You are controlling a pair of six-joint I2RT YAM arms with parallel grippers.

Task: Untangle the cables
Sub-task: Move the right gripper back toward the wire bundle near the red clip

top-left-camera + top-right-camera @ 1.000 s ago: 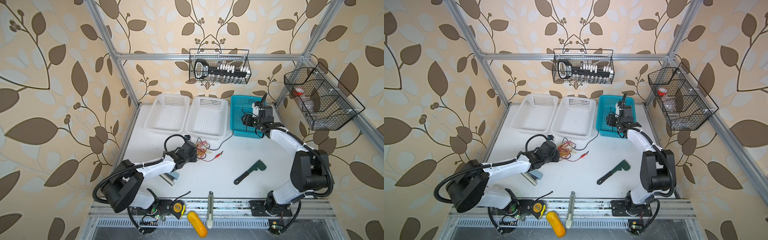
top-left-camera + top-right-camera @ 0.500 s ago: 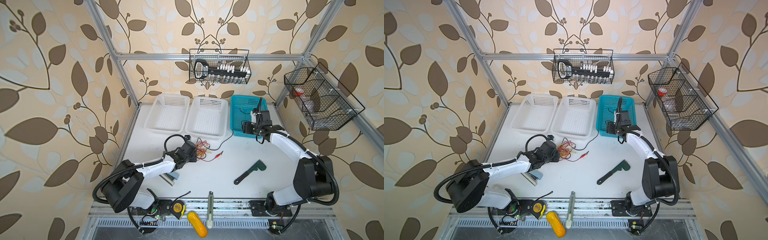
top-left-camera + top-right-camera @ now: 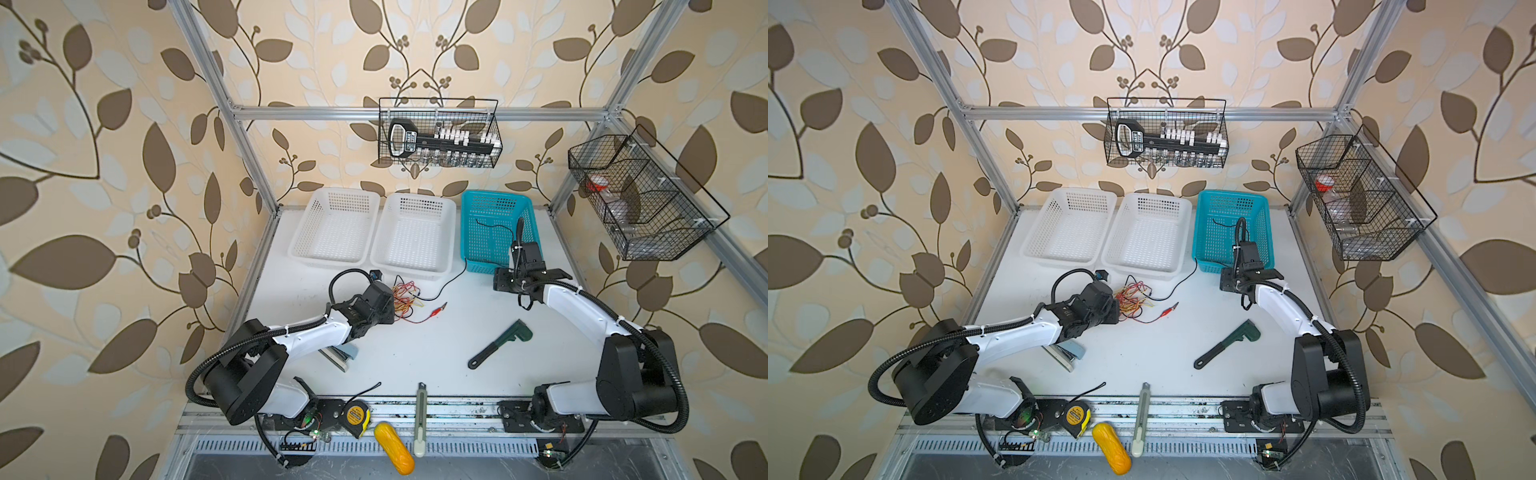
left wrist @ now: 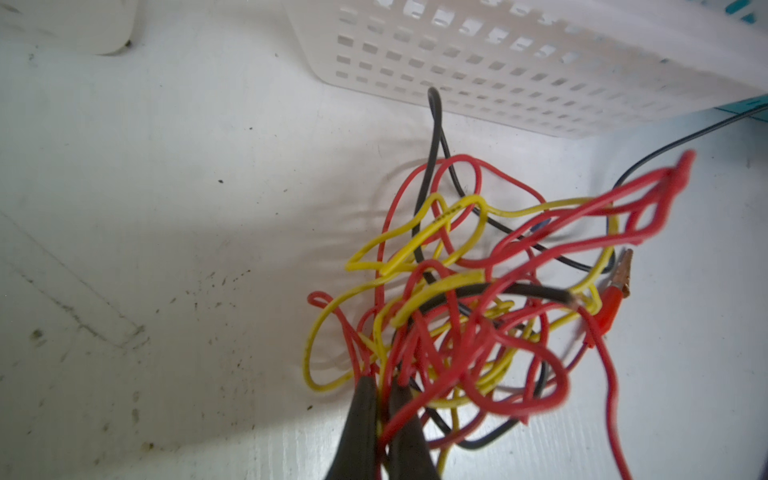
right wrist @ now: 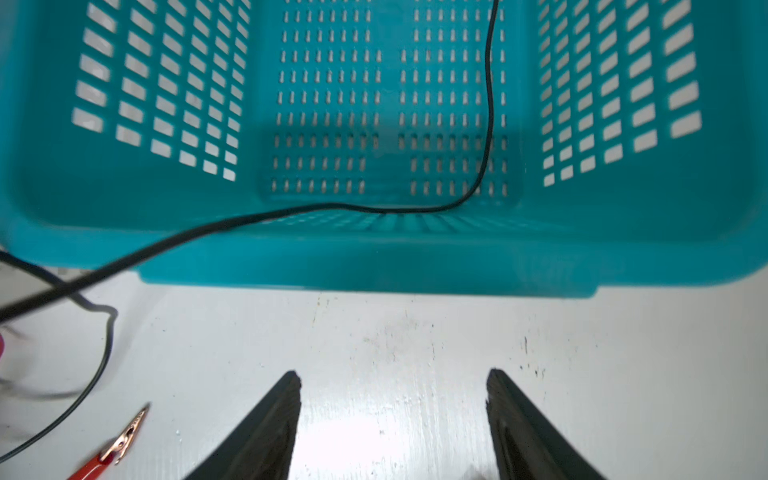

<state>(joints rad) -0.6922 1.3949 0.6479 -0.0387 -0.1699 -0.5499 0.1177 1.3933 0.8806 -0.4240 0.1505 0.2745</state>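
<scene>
White tabletop [image 3: 415, 353], leaf wallpaper [image 3: 124, 124] behind. Left gripper [image 4: 380, 388] pinched tight on red strands at left side of cable tangle [image 4: 457, 324], knot sitting just near of white basket [image 4: 540, 62]. Right gripper [image 5: 392, 376] wide, holding nothing, just near of teal basket [image 5: 374, 266]; black cable [image 5: 486, 124] runs from knot over rim into it. Step, I'd say: black strand laid out, knot anchored. Next wants right gripper on another loose end, perhaps alligator clip [image 5: 124, 436]. Tape measure [image 3: 357, 415] label unreadable.

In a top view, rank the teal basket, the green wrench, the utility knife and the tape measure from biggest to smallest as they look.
1. teal basket, clearly largest.
2. green wrench and utility knife: about equal in length, so not ranked apart.
3. tape measure, smallest.
</scene>
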